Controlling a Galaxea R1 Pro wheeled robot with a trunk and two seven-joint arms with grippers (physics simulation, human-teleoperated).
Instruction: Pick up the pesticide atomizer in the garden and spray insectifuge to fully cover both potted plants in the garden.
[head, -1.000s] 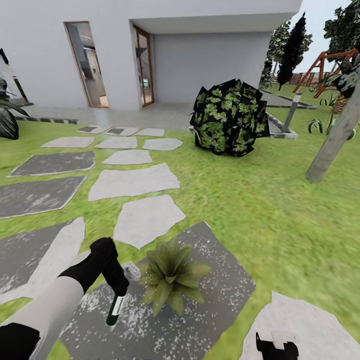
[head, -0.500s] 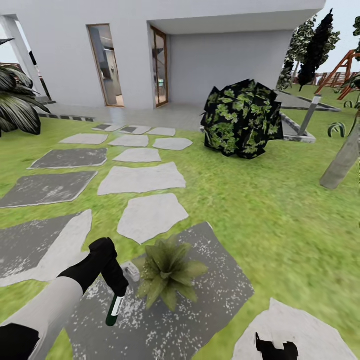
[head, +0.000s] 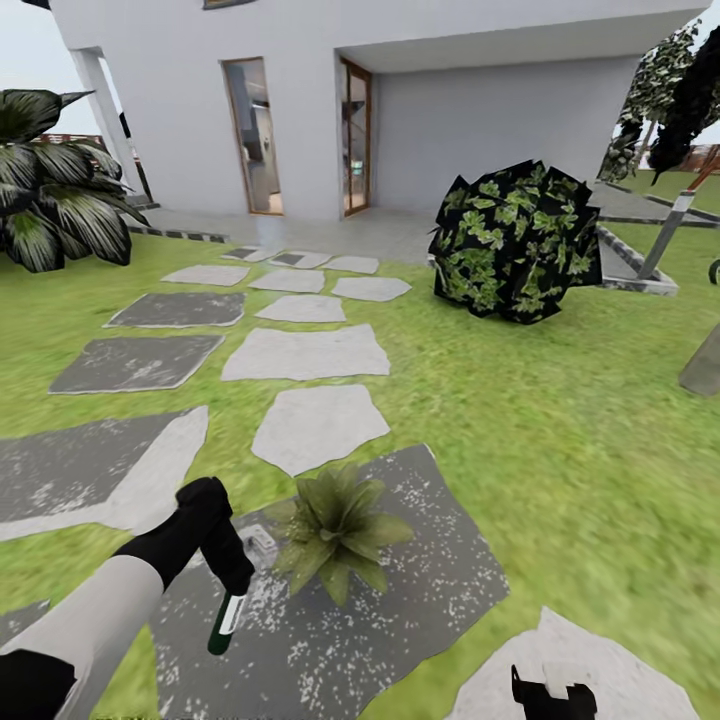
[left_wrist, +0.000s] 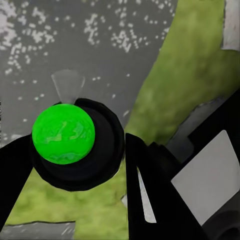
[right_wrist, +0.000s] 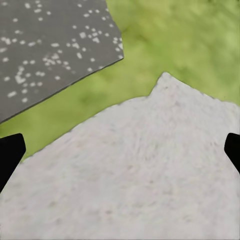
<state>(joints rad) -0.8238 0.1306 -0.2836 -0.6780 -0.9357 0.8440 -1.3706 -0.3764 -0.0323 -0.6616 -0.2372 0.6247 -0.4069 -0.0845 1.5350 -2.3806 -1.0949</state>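
While spraying: left tool (head: 232, 585) grips atomizer (head: 226, 622) beside plant (head: 338, 528).
Right tool (head: 553, 690): wide, empty.
Next: find second plant.

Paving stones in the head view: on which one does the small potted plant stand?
The potted plant stands on the dark grey, white-speckled slab nearest the robot, beside the left gripper; the stones beyond it carry nothing.

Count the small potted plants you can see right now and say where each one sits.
1. The potted plant stands on the dark speckled paving slab, just right of the left hand holding the pesticide atomizer. The second one may lie outside the picture.
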